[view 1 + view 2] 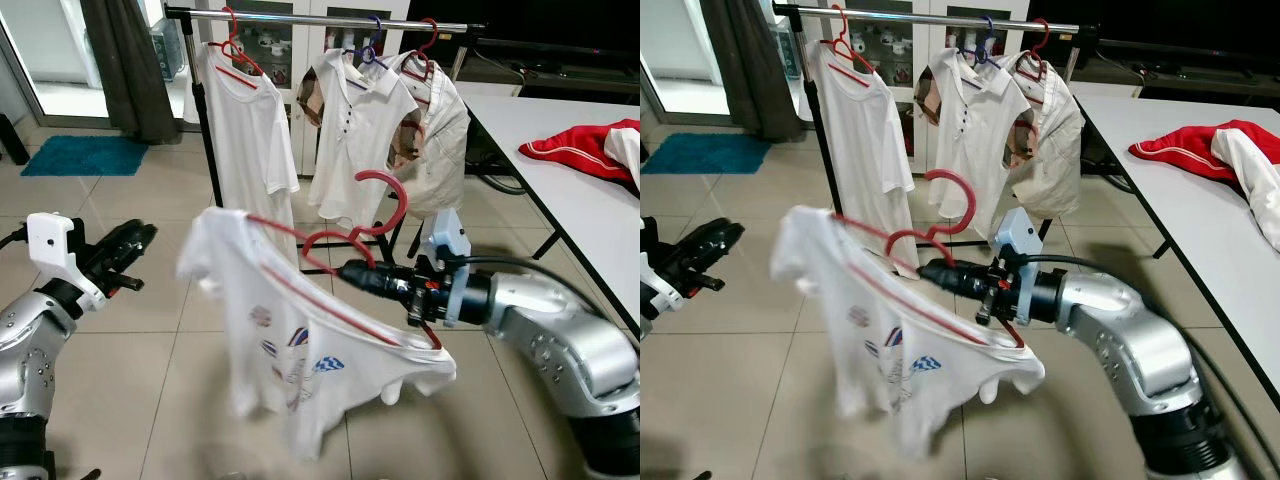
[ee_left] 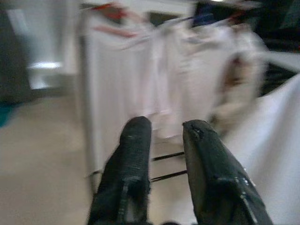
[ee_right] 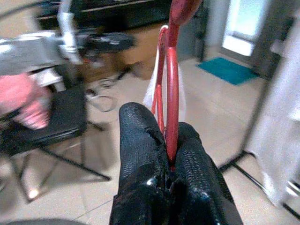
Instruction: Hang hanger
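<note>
The right gripper (image 1: pixel 352 271) pinches the red hanger (image 1: pixel 352 232) (shirt (image 1: pixel 300 350) draped on it) below the rail (image 1: pixel 320 16); raise its hook level over the rail's free stretch, left gripper (image 1: pixel 135 245) slightly parted.

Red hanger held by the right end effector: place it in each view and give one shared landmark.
Left eye view: red hanger at centre, hook up, shirt draped below.
Right eye view: centre-left, ahead of the right end effector.
Left wrist view: too blurred to tell.
Right wrist view: rising from between the fingers.
Landmark: the clothes rail, also.
</note>
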{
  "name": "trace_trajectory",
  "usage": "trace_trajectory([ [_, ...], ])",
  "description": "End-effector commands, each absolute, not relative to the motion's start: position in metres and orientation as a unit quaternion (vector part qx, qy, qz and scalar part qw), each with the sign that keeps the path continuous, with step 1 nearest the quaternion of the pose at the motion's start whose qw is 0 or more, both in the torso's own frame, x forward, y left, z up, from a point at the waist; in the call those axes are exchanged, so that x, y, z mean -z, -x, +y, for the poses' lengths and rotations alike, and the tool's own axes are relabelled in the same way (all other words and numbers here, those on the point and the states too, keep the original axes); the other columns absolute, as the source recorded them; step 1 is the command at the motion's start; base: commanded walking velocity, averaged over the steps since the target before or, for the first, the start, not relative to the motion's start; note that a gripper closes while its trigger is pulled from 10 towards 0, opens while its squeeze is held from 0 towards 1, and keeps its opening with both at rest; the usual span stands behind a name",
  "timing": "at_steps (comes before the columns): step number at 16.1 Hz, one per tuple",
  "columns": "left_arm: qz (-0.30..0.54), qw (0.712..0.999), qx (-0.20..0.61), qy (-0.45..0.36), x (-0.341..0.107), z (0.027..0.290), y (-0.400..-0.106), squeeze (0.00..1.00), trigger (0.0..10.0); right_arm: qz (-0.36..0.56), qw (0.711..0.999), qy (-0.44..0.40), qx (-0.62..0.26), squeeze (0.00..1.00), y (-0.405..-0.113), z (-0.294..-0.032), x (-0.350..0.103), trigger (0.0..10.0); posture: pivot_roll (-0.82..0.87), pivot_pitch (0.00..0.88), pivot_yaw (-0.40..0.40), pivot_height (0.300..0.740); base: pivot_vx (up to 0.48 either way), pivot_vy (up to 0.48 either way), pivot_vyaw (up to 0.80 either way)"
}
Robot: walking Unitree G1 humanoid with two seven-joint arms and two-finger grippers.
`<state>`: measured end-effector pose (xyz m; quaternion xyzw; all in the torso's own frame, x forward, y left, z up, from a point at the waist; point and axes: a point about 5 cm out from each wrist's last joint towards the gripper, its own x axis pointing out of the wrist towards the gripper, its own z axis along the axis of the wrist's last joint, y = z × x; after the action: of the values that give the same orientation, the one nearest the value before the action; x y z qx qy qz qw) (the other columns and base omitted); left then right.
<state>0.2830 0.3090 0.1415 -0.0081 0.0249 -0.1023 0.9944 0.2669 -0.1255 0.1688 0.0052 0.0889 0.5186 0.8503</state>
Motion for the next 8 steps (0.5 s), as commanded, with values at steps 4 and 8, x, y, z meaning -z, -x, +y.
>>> trace_trajectory([
  [4, 0.008, 0.997, 0.075, -0.024, -0.151, 0.293, -0.287, 1.00, 10.0, 0.087, 0.923, -0.025, -0.373, 0.00, -0.278, -0.144, -0.155, 10.0, -0.11, 0.000, -0.054, 0.719, 0.000, 0.000, 0.00],
  [8, 0.021, 0.986, 0.153, -0.055, -0.143, 0.226, -0.274, 0.00, 10.0, 0.123, 0.978, -0.076, -0.150, 0.00, -0.289, -0.163, -0.121, 10.0, -0.10, 0.000, -0.068, 0.719, 0.000, 0.000, 0.00],
])
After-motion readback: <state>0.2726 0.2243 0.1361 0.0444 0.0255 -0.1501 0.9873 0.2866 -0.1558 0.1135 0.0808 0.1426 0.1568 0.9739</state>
